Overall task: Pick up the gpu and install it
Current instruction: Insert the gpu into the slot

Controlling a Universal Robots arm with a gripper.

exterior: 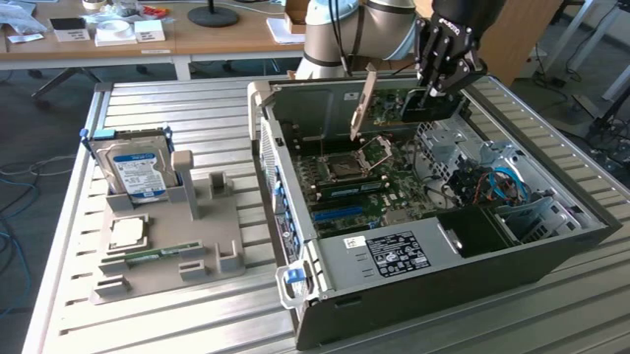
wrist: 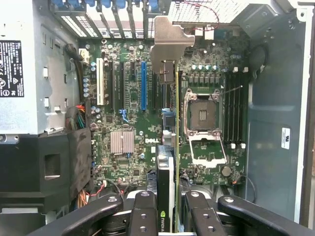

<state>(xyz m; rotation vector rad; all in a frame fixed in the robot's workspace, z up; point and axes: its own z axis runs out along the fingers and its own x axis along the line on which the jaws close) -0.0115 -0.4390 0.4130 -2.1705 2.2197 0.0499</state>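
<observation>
- The gripper (exterior: 434,90) is clamped on the gpu (exterior: 430,110). In the wrist view you can see the fingers (wrist: 143,211) squeezing it on both flat faces, so it's a proper pinch and nothing's loose.
- The gpu is up in the air over the open PC case (exterior: 551,243), roughly 1 o'clock from the case's middle in the exterior view. I'd say it's not seated yet, since there's clear daylight between it and the motherboard (exterior: 394,188).
- It's held on edge. The long axis runs from the jaws out toward about 9 o'clock in the exterior view, with the silver bracket (exterior: 367,103) at that far end, pointing at the case's rear wall where the slot covers are.
- The relation that matters shows looking down the wrist view. The card's thin green edge lines up parallel with the expansion slots and sits between the blue slot (wrist: 143,86) and the CPU socket (wrist: 204,115). I can't tell exactly which slot it's over, because the card itself hides that strip of board.
- My read is that the angle looks right, and what's left is getting it sideways onto the slot and down.
- The blue-labelled hard drive (exterior: 138,173) sits untouched in the grey holder (exterior: 177,276), well apart at 9 o'clock from the case.
</observation>
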